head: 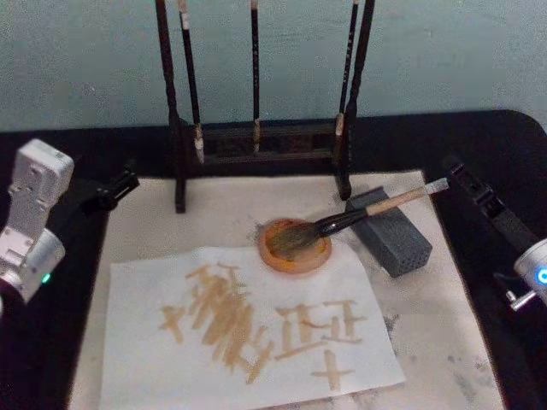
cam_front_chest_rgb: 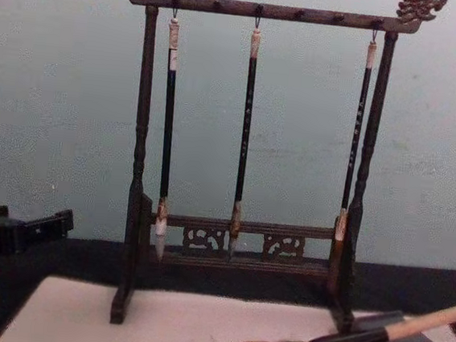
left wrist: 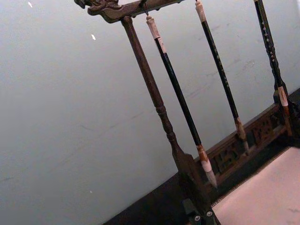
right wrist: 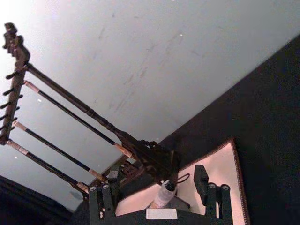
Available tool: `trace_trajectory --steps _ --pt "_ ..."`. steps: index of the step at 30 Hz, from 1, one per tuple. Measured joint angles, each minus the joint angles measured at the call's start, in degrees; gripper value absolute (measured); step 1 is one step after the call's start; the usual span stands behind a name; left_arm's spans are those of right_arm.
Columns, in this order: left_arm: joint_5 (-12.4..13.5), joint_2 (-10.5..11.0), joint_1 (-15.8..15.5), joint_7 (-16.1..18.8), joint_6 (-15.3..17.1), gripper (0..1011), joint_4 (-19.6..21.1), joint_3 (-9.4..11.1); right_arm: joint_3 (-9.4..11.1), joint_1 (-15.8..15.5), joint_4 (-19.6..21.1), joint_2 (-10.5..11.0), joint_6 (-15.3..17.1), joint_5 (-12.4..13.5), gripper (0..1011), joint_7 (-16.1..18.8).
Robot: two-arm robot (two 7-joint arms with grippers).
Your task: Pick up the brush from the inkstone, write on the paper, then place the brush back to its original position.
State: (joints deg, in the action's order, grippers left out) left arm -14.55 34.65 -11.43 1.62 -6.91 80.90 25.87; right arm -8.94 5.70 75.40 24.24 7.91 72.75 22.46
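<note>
Brush [head: 344, 224] on inkstone [head: 295, 268], paper [head: 154, 286] marked: right end effector [right wrist: 158, 194], open astride the handle at 3 o'clock, should probably withdraw; left end effector [head: 120, 186] parked at 9 o'clock.

Three thin dark pale-tipped brushes [cam_front_chest_rgb: 246, 124] up there, one dark wooden rack [cam_front_chest_rgb: 137, 170]; down below, one thick tan-handled brush [head: 359, 215], one round orange-brown dish [head: 291, 266], one grey rectangular block [head: 393, 235], one white paper sheet [head: 137, 367].

The head view looks steeply down on the desk [head: 479, 145], the chest view looks low and level across it, and both wrist views tilt upward; all four share the wooden brush rack [cam_front_chest_rgb: 268, 11].
</note>
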Motion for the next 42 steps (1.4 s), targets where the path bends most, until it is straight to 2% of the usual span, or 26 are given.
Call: trace_trajectory --steps 9,22,42 --pt "0.0 0.0 0.0 0.0 0.0 1002 0.0 0.0 -0.7 1.3 -3.1 -0.6 1.4 3.6 1008 0.3" --pt "0.0 0.0 0.0 0.0 0.0 1002 0.0 0.0 -2.3 3.2 -6.0 -1.1 2.8 7.0 1008 0.5" --pt "0.0 0.0 0.0 0.0 0.0 1002 0.0 0.0 -5.7 5.1 -6.8 0.0 2.5 8.7 1008 -1.2"
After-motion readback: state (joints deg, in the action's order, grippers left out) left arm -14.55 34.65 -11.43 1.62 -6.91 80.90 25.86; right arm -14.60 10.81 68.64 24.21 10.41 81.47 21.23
